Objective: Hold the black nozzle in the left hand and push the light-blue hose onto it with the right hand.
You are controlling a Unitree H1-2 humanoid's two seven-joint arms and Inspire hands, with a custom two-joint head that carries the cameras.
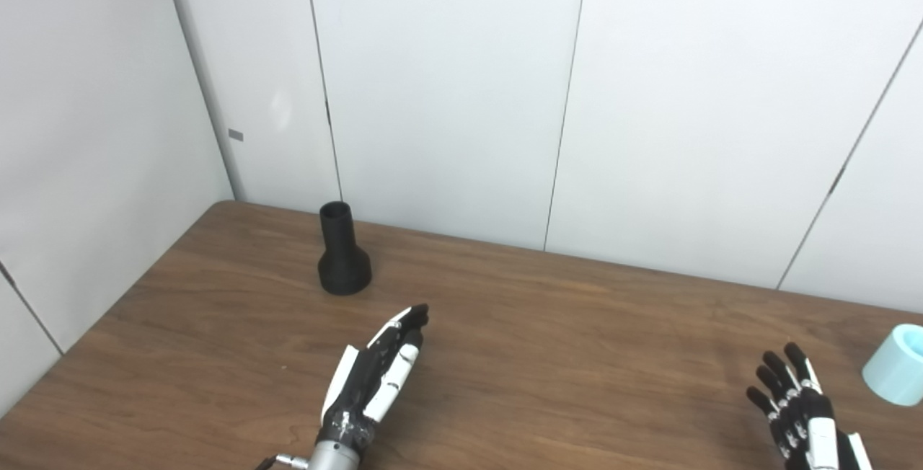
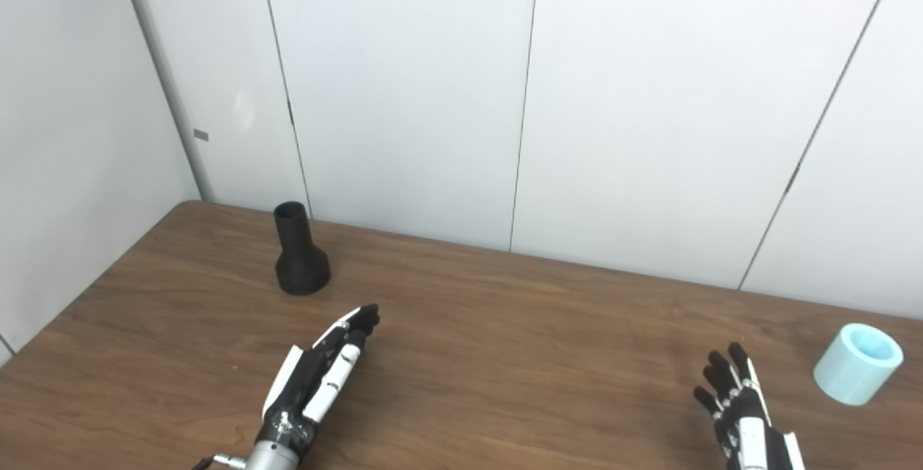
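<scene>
Black nozzle (image 1: 344,251) stands upright on the wooden surface (image 1: 548,355), far-left area, just in front of the white wall panels (image 1: 447,88). Wide flared base down, narrow open neck up. Nothing touches it.

Light-blue hose (image 2: 858,363) is a short stubby cylinder piece at the far-right edge of the surface, upright w/ its open end facing up. In the left eye view it's cut off by the frame edge; the right eye view shows it whole. Nozzle and hose are well apart, on opposite sides of the surface.

Left hand (image 1: 381,373) is near-centre-left, arm coming in from the bottom edge. Fingers (image 1: 411,318) are stretched out straight and held close together, pointing far and a bit right, roughly toward the wall, not at the nozzle itself. Released, holding nothing. It sits nearer to the camera than the nozzle and to the right of it, w/ a clear gap of bare wood between. The hand hovers over the wood.

Right hand (image 2: 739,401) is near-right, partly cut by the bottom edge. Its fingers (image 2: 721,369) are spread apart and pointing up/far, released, empty. Hose lies to the right of it and a little farther away, near but not touching.
</scene>
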